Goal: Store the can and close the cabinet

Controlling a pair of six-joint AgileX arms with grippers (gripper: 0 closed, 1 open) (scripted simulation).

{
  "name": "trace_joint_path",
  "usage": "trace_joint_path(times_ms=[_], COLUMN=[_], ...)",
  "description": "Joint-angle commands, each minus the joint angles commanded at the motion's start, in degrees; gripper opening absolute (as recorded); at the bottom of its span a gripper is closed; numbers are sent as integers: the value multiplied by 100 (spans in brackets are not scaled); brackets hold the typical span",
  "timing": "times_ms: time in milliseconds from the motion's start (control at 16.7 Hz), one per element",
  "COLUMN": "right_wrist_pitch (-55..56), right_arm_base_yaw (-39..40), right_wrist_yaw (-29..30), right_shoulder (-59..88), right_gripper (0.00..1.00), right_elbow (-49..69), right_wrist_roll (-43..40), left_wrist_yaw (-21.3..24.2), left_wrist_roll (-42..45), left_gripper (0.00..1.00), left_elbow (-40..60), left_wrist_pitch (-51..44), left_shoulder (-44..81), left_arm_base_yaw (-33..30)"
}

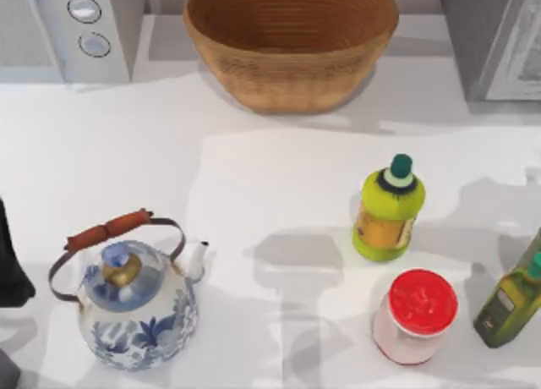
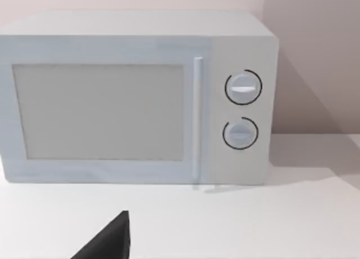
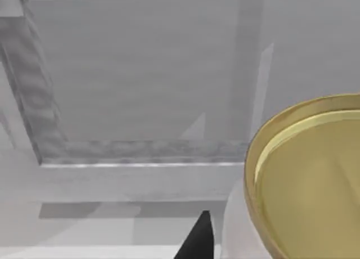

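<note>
A gold-topped can looms close before the right wrist camera, in front of the grey framed front of a cabinet, whose corner also appears at the far right edge of the surface in the top view. One dark fingertip of the right arm shows just beside the can, but whether the fingers are clamped on it or merely near it cannot be told. The left arm sits parked at the surface's left edge, one dark fingertip visible before a microwave; its opening cannot be told either. The risks from here look plain: a loose or off-centre hold could let the can slip or tip as it goes in, and its rim could catch the cabinet's frame if carried too low. The green bottle, red-lidded jar and olive bottle crowd the right side and could be knocked on any sweep back.
</note>
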Motion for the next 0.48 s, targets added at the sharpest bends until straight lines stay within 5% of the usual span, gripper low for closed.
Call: trace_joint_path(times_ms=[480], right_wrist_pitch=[-616], right_arm_base_yaw=[-6], right_wrist_yaw=[-20], right_shoulder=[-548], right_gripper=[0], right_elbow=[214], right_wrist_roll=[8], left_wrist_yaw=[0], left_wrist_roll=[0], left_gripper=[100], left_elbow=[0], left_wrist_pitch=[0], left_shoulder=[0], left_arm_base_yaw=[0])
